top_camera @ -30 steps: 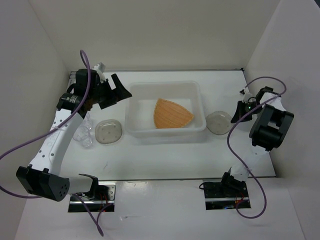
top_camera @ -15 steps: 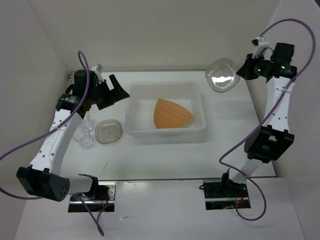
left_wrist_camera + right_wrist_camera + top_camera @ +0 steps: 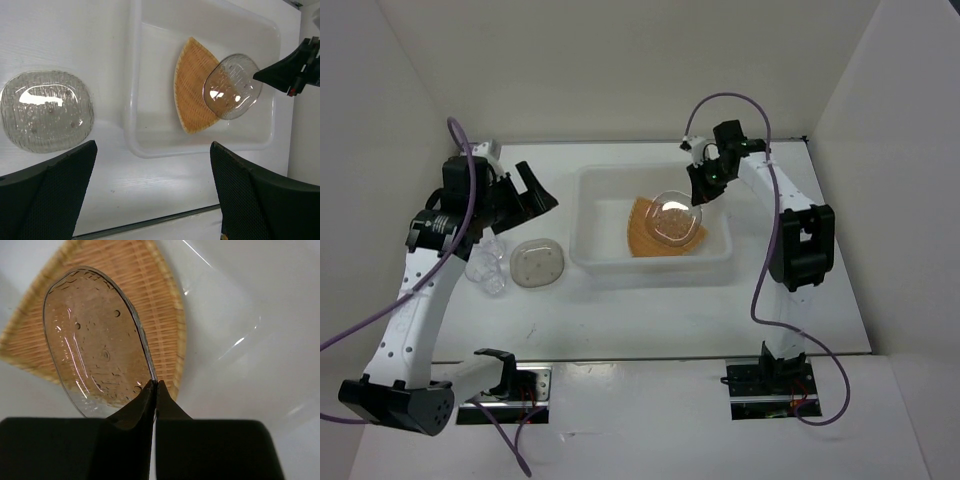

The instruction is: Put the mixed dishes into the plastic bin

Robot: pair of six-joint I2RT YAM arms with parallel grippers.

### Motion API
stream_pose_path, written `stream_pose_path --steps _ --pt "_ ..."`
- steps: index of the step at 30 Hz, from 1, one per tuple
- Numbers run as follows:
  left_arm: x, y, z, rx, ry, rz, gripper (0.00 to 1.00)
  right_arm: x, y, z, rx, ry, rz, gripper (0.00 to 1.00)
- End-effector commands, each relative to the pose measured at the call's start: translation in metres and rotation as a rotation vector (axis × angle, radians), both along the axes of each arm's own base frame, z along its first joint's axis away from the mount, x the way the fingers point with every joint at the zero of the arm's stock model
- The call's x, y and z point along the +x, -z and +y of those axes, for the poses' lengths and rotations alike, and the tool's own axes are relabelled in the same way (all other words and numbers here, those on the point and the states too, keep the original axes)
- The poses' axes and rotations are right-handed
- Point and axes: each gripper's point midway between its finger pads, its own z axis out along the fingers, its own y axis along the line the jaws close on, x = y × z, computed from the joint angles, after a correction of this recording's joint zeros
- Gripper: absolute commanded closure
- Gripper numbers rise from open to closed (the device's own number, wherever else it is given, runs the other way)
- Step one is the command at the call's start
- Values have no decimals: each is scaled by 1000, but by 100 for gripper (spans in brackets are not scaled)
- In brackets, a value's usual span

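Note:
The plastic bin stands mid-table with the tan woven plate lying in it. My right gripper is shut on the rim of a small translucent dish, holding it tilted above the plate inside the bin; the right wrist view shows the dish pinched edge-on between the fingertips. A second translucent dish lies on the table left of the bin, also seen as the dish in the left wrist view. My left gripper hangs open near the bin's left end, holding nothing.
Clear cups sit at the left beside the left arm. White walls close in the table on three sides. The table's near edge runs well clear of the left gripper's fingers.
My right arm swung from the far right corner to over the bin, carrying the translucent dish above the woven plate. The left gripper drifted slightly left and nearer.

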Motion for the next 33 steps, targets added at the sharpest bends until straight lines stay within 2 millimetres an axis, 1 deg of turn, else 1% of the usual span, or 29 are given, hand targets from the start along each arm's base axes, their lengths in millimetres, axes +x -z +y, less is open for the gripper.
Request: stream_pose_path --steps 1,3,4,6,7,8,9,10,11,12,13,14,15,16,18,19,20,22,23,24,25,26,27,28,29,30,31,32,33 --pt "-7 8 12 15 -67 27 0 21 23 -3 -89 5 -40 100" --pt "-11 8 14 14 -80 33 0 30 33 -6 -117 18 -35 100" --pt "-15 10 16 23 -90 38 0 30 38 -8 -127 22 -26 100" --pt "-18 13 16 9 -101 47 0 37 40 -7 -131 11 -37 100" --pt "-19 18 16 11 -101 57 0 34 50 -7 -138 9 -7 100" --pt "-19 18 16 11 -101 57 0 36 52 -7 -138 9 -7 100" --pt "-20 23 19 14 -110 77 0 37 52 -7 -142 1 -4 100" --pt "-24 31 24 37 -133 106 0 36 62 -7 -147 0 17 98" --pt "-24 37 27 50 -144 128 0 39 60 -5 -139 -4 17 96" --pt "-30 47 30 61 -161 169 0 41 62 -5 -139 -5 19 93" --pt "-31 51 32 73 -170 187 0 36 69 -4 -138 -11 54 81" --pt "-32 56 35 83 -179 199 0 41 63 -3 -134 -10 35 72" --pt "-35 63 35 82 -184 225 0 39 66 -2 -129 -14 53 65" --pt "-35 63 35 82 -184 225 0 35 66 0 -120 -21 67 56" --pt "-35 75 34 79 -190 245 0 39 59 0 -119 -28 48 51" --pt "-36 75 32 67 -179 239 0 32 60 3 -124 -38 70 51" --pt "-34 75 27 50 -162 230 0 33 56 3 -128 -49 62 46" --pt "-34 83 26 45 -153 242 0 33 47 10 -114 -77 50 41" --pt "-34 86 24 38 -145 245 0 37 37 6 -96 -66 31 37" --pt "-36 92 24 41 -145 260 0 37 28 4 -72 -64 26 35" --pt "-36 97 22 29 -145 269 0 41 12 5 -26 -69 -2 34" --pt "-39 110 22 27 -152 296 0 45 -10 -5 -2 -41 -41 30" --pt "-41 116 20 30 -143 307 0 48 -21 -8 11 -35 -71 28" --pt "-43 120 20 19 -154 308 0 47 -35 -6 27 -32 -95 26" --pt "-40 122 20 12 -169 292 0 46 -56 -12 41 -24 -136 25" --pt "-44 135 20 6 -178 307 0 44 -63 -17 39 -22 -154 21" --pt "-43 141 20 -3 -187 308 0 41 -68 -17 40 -22 -163 20" --pt "-35 142 15 -41 -188 279 0 38 -77 -20 29 -27 -190 19" --pt "-37 162 11 -66 -184 328 0 33 -74 -25 26 -18 -175 16"
